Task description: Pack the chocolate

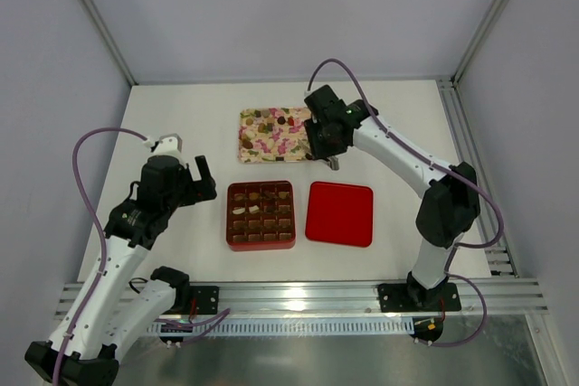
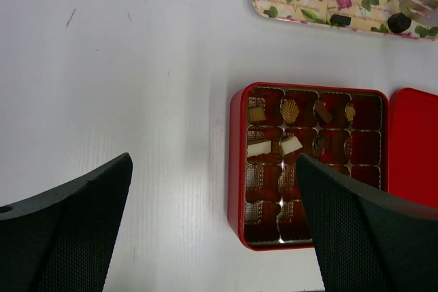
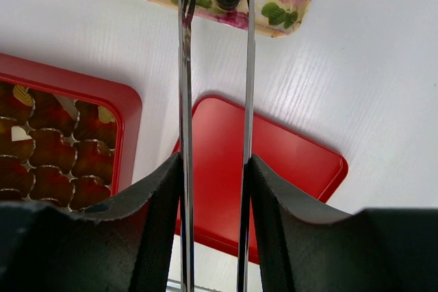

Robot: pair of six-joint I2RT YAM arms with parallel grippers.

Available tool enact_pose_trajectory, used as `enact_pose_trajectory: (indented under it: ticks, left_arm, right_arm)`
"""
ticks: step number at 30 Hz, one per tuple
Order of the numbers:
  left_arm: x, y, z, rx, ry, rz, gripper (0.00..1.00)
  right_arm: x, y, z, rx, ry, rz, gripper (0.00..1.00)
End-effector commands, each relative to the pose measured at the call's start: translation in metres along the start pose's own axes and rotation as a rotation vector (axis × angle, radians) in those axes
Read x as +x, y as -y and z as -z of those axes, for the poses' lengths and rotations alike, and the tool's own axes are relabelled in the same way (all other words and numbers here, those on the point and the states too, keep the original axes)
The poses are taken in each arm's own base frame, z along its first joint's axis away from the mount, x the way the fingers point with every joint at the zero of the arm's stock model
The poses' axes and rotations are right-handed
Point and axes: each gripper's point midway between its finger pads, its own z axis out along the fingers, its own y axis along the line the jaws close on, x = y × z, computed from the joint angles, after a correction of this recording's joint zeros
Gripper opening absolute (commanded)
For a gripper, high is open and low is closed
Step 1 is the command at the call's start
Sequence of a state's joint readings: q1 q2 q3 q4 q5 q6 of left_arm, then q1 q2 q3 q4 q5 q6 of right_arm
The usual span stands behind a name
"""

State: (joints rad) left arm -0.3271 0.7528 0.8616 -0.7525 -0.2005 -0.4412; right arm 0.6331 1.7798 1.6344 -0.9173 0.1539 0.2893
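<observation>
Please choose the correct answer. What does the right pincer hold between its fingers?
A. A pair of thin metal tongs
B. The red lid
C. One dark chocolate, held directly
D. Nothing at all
A: in the right wrist view, the right pincer is closed on the two thin blades of the metal tongs, whose tips reach over the floral tray.

The left arm (image 1: 113, 250) is folded at the elbow, and the left tool (image 2: 213, 161) is spread wide and empty. The right arm (image 1: 403, 153) stretches forward with its wrist bent down. The right tool (image 3: 214, 163) pinches thin metal tongs (image 3: 185, 66).
</observation>
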Motion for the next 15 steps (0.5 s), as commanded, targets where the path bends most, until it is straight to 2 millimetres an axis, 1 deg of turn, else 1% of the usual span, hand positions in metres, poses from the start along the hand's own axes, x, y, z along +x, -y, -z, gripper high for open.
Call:
enact_pose_trajectory:
  ticks: [1,3,5,7,8,9,10,11,12,13,14,15]
  left_arm:
    - [-0.008,0.004,0.000,0.018,0.029,0.011,1.00]
    - [-0.007,0.004,0.000,0.017,0.025,0.010,1.00]
    - [-0.008,0.005,0.000,0.019,0.027,0.010,1.00]
    - [-0.008,0.004,0.000,0.018,0.028,0.010,1.00]
    - [-0.008,0.004,0.000,0.017,0.026,0.010,1.00]
    - [-0.007,0.004,-0.001,0.015,0.025,0.009,1.00]
    - [-0.007,0.004,0.000,0.018,0.024,0.009,1.00]
    - [-0.007,0.004,-0.001,0.015,0.025,0.010,1.00]
    - [-0.007,0.004,-0.001,0.018,0.024,0.009,1.00]
    - [-0.007,0.004,-0.001,0.017,0.025,0.008,1.00]
    - [-0.007,0.004,-0.001,0.015,0.024,0.010,1.00]
    - [-0.007,0.004,-0.001,0.016,0.023,0.010,1.00]
  right_arm:
    - [-0.031,-0.019,0.009,-0.073,0.077,0.003,0.45]
    - [-0.039,-0.025,0.011,-0.099,0.084,0.004,0.45]
    - [-0.041,-0.029,0.005,-0.108,0.071,0.003,0.45]
    - [-0.051,-0.037,0.008,-0.135,0.084,0.003,0.45]
    - [-0.050,-0.039,-0.002,-0.133,0.067,0.005,0.45]
    - [-0.060,-0.043,0.003,-0.144,0.085,0.003,0.45]
    - [-0.062,-0.045,0.000,-0.146,0.082,0.005,0.45]
    - [-0.064,-0.045,-0.009,-0.135,0.074,0.004,0.45]
    - [-0.074,-0.045,-0.006,-0.127,0.094,0.000,0.45]
    - [-0.078,-0.044,-0.007,-0.112,0.102,0.000,0.45]
    - [-0.084,-0.038,-0.009,-0.072,0.118,-0.002,0.45]
    - [-0.091,-0.035,-0.015,-0.050,0.124,-0.005,0.45]
